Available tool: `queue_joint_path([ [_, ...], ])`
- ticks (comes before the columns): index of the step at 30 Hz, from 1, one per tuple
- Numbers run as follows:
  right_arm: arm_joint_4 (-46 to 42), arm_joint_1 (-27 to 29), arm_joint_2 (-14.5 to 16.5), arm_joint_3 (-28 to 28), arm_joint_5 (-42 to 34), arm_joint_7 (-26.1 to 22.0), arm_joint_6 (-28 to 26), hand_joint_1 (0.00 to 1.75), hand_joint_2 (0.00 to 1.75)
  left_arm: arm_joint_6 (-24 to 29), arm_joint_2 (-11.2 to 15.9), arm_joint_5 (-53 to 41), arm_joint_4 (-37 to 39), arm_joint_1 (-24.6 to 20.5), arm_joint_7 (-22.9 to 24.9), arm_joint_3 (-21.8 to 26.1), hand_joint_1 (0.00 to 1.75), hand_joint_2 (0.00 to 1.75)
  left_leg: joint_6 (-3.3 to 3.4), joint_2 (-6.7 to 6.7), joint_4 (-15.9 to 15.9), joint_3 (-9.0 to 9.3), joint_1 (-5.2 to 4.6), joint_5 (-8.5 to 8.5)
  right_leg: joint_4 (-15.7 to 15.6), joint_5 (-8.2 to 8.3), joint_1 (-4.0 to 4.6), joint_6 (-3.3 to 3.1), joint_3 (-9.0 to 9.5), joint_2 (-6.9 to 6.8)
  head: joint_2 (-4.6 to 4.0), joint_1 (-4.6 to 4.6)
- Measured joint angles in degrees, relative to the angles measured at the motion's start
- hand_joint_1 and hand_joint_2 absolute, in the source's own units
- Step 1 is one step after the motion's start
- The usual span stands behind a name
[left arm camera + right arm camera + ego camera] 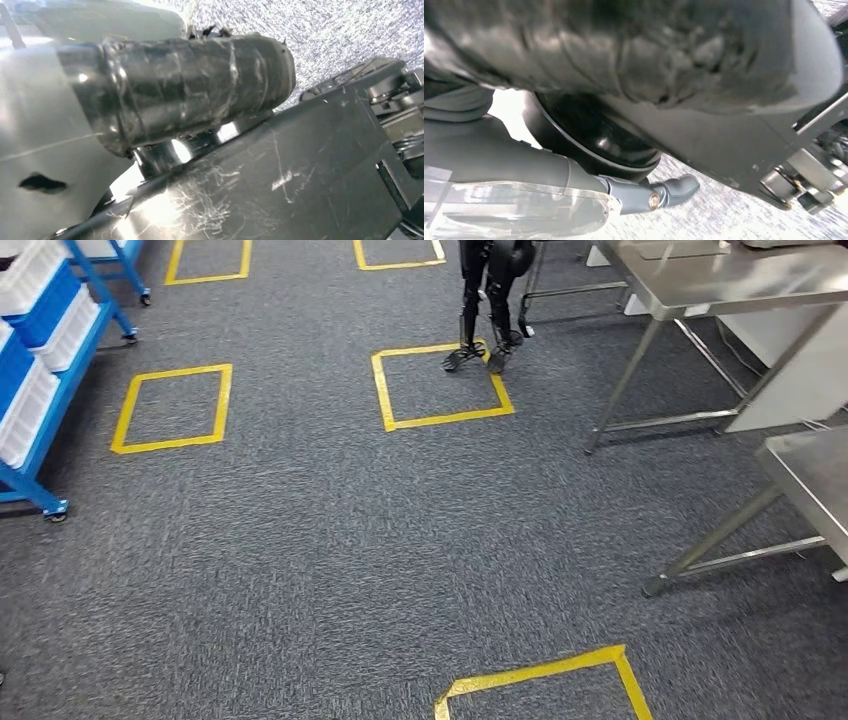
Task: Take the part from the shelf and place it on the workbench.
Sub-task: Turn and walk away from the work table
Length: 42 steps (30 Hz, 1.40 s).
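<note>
Underfoot, grey speckled carpet [330, 560] spreads across the whole head view, marked with yellow tape squares [440, 387]. At 9 to 10 o'clock stands a blue wheeled shelf [45, 390] carrying white and blue bins [40, 290]. At 1 to 3 o'clock stand two steel workbenches [720, 285], one behind the other. At 12 o'clock another robot's dark legs [487, 305] stand on a taped square's far edge. The part cannot be made out. In the wrist views, the left hand [200, 85] and right hand [659, 192] show too little to tell how their fingers lie.
</note>
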Motion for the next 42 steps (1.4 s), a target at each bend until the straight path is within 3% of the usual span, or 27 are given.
queue_joint_path([
  [1, 0.0, 0.0, 0.0, 0.0, 0.0, 0.0, 0.0, 0.00, 0.00, 0.0, 0.0, 0.0, 0.0, 0.0, 0.0, 0.0, 0.00, 0.00, 0.01, -0.86, 0.1, 0.08, -0.02, -0.06, -1.1, 1.46, 0.02, -0.09, 0.11, 0.12, 0.00, 0.00],
  [2, 0.0, -0.1, 0.0, 0.0, 0.0, 0.0, 0.0, 0.00, 0.00, -0.1, -0.1, 0.0, 0.0, 0.0, 0.0, 0.0, 0.00, 0.00, -0.03, -1.76, 0.2, 0.19, -0.03, -0.15, -4.2, 3.77, 0.01, -0.23, 1.19, 0.54, 0.00, 0.01],
  [4, 0.1, 0.0, 0.0, 0.0, 0.0, 0.0, 0.0, 0.00, 0.00, -0.2, -0.2, 0.0, 0.0, -0.1, -0.1, 0.0, 0.00, 0.00, -0.31, -3.39, 0.7, 0.02, 0.02, -0.39, -11.7, 7.28, -0.20, -0.61, 4.03, 3.59, 0.00, 0.03],
  [6, 0.1, 0.1, -0.1, 0.0, 0.0, 0.0, 0.1, 0.00, 0.00, -0.2, -0.3, 0.0, 0.0, -0.2, -0.1, 0.0, 0.00, 0.00, -0.95, -4.79, 1.0, -0.65, 0.22, -0.39, -15.1, 7.97, -0.32, -0.92, 5.29, 5.96, 0.00, 0.04],
  [8, 0.1, 0.1, 0.0, 0.1, 0.0, 0.1, 0.1, 0.00, 0.00, -0.2, -0.3, -0.1, 0.0, -0.2, -0.2, -0.1, 0.00, 0.00, -1.72, -6.15, 0.8, -1.12, 0.36, -0.12, -15.5, 8.07, -0.36, -1.31, 5.59, 5.08, 0.00, 0.04],
  [9, 0.1, 0.1, 0.0, 0.1, 0.0, 0.1, 0.1, 0.00, 0.00, -0.2, -0.3, -0.1, 0.0, -0.1, -0.2, -0.1, 0.00, 0.00, -2.05, -5.83, 0.9, -1.25, 0.25, -0.22, -15.9, 8.17, -0.48, -1.58, 5.87, 4.36, 0.00, -0.02],
  [11, 0.1, 0.1, 0.1, 0.1, 0.0, 0.1, 0.1, 0.00, 0.00, -0.1, -0.2, -0.1, 0.0, -0.2, -0.2, -0.2, 0.00, 0.00, -2.75, -2.88, 3.9, -2.74, 0.02, -1.97, -16.6, 8.35, -0.84, -2.19, 6.53, 2.62, 0.00, -0.53],
  [13, 0.2, 0.2, 0.1, 0.1, 0.0, 0.1, 0.1, 0.00, 0.00, -0.1, -0.2, -0.1, 0.0, -0.4, -0.2, -0.2, 0.00, 0.00, -3.47, 0.52, 10.9, -6.27, 0.13, -5.28, -16.8, 8.17, -0.75, -2.49, 6.95, 0.70, 0.00, -1.02],
  [15, 0.2, 0.4, 0.1, 0.1, 0.0, 0.1, 0.1, 0.00, 0.00, -0.1, -0.2, -0.1, 0.0, -0.5, -0.2, -0.2, 0.00, 0.00, -3.95, 1.44, 16.0, -9.00, 0.39, -6.55, -16.8, 7.81, -0.70, -2.48, 7.21, -1.26, 0.00, -1.03],
  [16, 0.2, 0.5, 0.1, 0.1, 0.0, 0.1, 0.1, 0.00, 0.00, -0.1, -0.1, -0.1, 0.0, -0.5, -0.2, -0.2, 0.00, 0.00, -4.09, 1.62, 16.0, -9.06, 0.49, -5.81, -16.8, 7.62, -0.70, -2.45, 7.37, -2.08, 0.00, -1.01],
  [17, 0.3, 0.4, 0.1, 0.1, 0.0, 0.1, 0.1, 0.00, 0.00, -0.1, -0.1, -0.1, 0.0, -0.4, -0.2, -0.2, 0.00, 0.00, -4.14, 1.95, 13.6, -7.84, 0.56, -4.07, -16.8, 7.41, -0.72, -2.37, 7.63, -2.76, 0.00, -1.03],
  [18, 0.3, 0.4, 0.1, 0.1, 0.0, 0.1, 0.1, 0.00, 0.00, -0.1, 0.0, -0.1, 0.0, -0.4, -0.2, -0.2, 0.00, 0.00, -4.10, 2.73, 9.7, -5.84, 0.58, -1.93, -16.8, 7.16, -0.73, -2.21, 7.97, -3.35, 0.00, -1.03],
  [20, 0.3, 0.4, 0.1, 0.1, 0.0, 0.1, 0.1, 0.00, 0.00, -0.1, 0.1, -0.1, 0.0, -0.2, -0.1, -0.2, 0.00, 0.00, -3.65, 5.12, 2.8, -2.26, 0.21, 0.56, -16.8, 6.66, -0.53, -1.73, 8.55, -4.36, 0.01, -1.05],
  [22, 0.3, 0.3, 0.1, 0.1, 0.0, 0.1, 0.1, 0.00, 0.00, 0.0, 0.2, -0.1, 0.0, -0.1, -0.2, -0.3, 0.00, 0.00, -2.75, 5.87, 0.8, -1.38, -0.16, 0.57, -16.9, 6.34, -0.07, -1.13, 8.85, -5.28, 0.01, -1.02],
  [24, 0.3, 0.1, 0.1, 0.3, 0.0, 0.2, 0.2, 0.00, 0.00, 0.0, 0.2, -0.2, 0.0, -0.1, -0.5, -0.4, 0.00, 0.00, -1.98, 4.51, 0.6, -1.33, 0.02, 0.61, -17.0, 5.86, 0.06, -0.45, 9.18, -5.83, 0.00, -0.99],
  [26, 0.3, 0.0, 0.1, 0.4, 0.0, 0.2, 0.2, 0.00, 0.00, 0.0, 0.1, -0.2, 0.0, -0.1, -0.7, -0.6, 0.00, 0.00, -1.43, 3.33, 0.3, -1.03, 0.30, 0.59, -14.7, 4.25, -0.18, 0.14, 8.50, -3.75, 0.00, -0.81],
  [28, 0.3, 0.0, 0.1, 0.5, 0.0, 0.2, 0.2, 0.00, 0.00, -0.1, 0.1, -0.2, 0.0, -0.2, -0.9, -0.7, 0.00, 0.00, -0.85, 2.21, 0.2, -0.88, 0.36, 0.53, -8.2, 1.21, -0.28, 0.35, 5.22, -0.95, 0.00, -0.58],
  [29, 0.3, 0.0, 0.0, 0.5, 0.0, 0.2, 0.2, 0.00, 0.00, -0.1, 0.0, -0.2, 0.0, -0.2, -0.9, -0.8, 0.00, 0.00, -0.61, 1.56, 0.2, -0.87, 0.28, 0.49, -4.3, -0.12, -0.21, 0.30, 2.99, -0.43, 0.00, -0.56],
  [30, 0.3, 0.0, 0.0, 0.5, 0.0, 0.1, 0.2, 0.00, 0.00, -0.1, 0.0, -0.2, 0.0, -0.2, -0.9, -0.8, 0.00, 0.00, -0.48, 0.80, 0.3, -0.81, 0.20, 0.42, -1.4, -0.56, -0.11, 0.19, 1.15, -0.24, 0.00, -0.56],
  [31, 0.3, -0.1, 0.0, 0.5, 0.0, 0.1, 0.2, 0.00, 0.00, -0.2, 0.0, -0.2, 0.0, -0.2, -0.9, -0.8, 0.00, 0.00, -0.41, -0.03, 0.3, -0.70, 0.12, 0.34, -0.5, 0.13, -0.01, 0.03, 0.15, -0.16, 0.00, -0.56],
  [32, 0.3, -0.1, 0.0, 0.5, 0.0, 0.1, 0.2, 0.00, 0.00, -0.2, 0.0, -0.2, 0.0, -0.2, -0.9, -0.8, 0.00, 0.00, -0.37, -0.89, 0.4, -0.52, 0.07, 0.26, -1.8, 1.91, 0.06, -0.20, 0.21, -0.02, 0.00, -0.57],
  [33, 0.3, -0.1, 0.0, 0.5, 0.0, 0.1, 0.3, 0.00, 0.00, -0.2, -0.1, -0.2, 0.0, -0.2, -0.9, -0.8, 0.00, 0.00, -0.40, -1.77, 0.5, -0.30, 0.03, 0.13, -5.1, 4.51, 0.11, -0.50, 1.26, 0.57, 0.00, -0.56],
  [35, 0.3, 0.0, 0.0, 0.5, 0.0, 0.1, 0.3, 0.00, 0.00, -0.3, -0.2, -0.2, 0.0, -0.2, -1.0, -0.9, 0.00, 0.00, -0.57, -3.30, 0.7, -0.24, 0.01, -0.12, -12.1, 8.02, 0.03, -1.08, 3.80, 3.53, 0.00, -0.60],
  [37, 0.4, 0.1, -0.1, 0.5, 0.0, 0.2, 0.3, 0.00, 0.00, -0.3, -0.4, -0.1, 0.0, -0.3, -1.1, -0.9, 0.00, 0.00, -1.07, -4.57, 0.8, -0.65, 0.20, -0.10, -15.1, 8.60, 0.10, -1.38, 4.95, 5.46, 0.00, -0.63],
  [39, 0.4, 0.1, 0.0, 0.5, 0.0, 0.3, 0.3, 0.00, 0.00, -0.3, -0.3, -0.1, 0.0, -0.3, -1.3, -0.9, 0.00, 0.00, -1.76, -5.69, 0.7, -0.94, 0.37, 0.05, -15.6, 8.67, 0.06, -1.71, 5.33, 4.45, 0.01, -0.58],
  [40, 0.4, 0.0, 0.0, 0.5, -0.1, 0.4, 0.3, 0.00, 0.00, -0.3, -0.3, -0.1, 0.0, -0.2, -1.4, -1.0, 0.00, 0.00, -2.11, -5.11, 0.9, -1.08, 0.24, -0.15, -16.0, 8.75, -0.11, -1.97, 5.64, 3.78, 0.01, -0.61],
  [42, 0.4, 0.0, 0.0, 0.5, -0.1, 0.5, 0.3, 0.00, 0.00, -0.3, -0.2, -0.1, 0.0, -0.4, -1.4, -1.0, 0.00, 0.00, -2.78, -2.16, 4.2, -2.64, 0.01, -1.94, -16.6, 8.85, -0.47, -2.51, 6.27, 2.22, 0.01, -0.98],
])
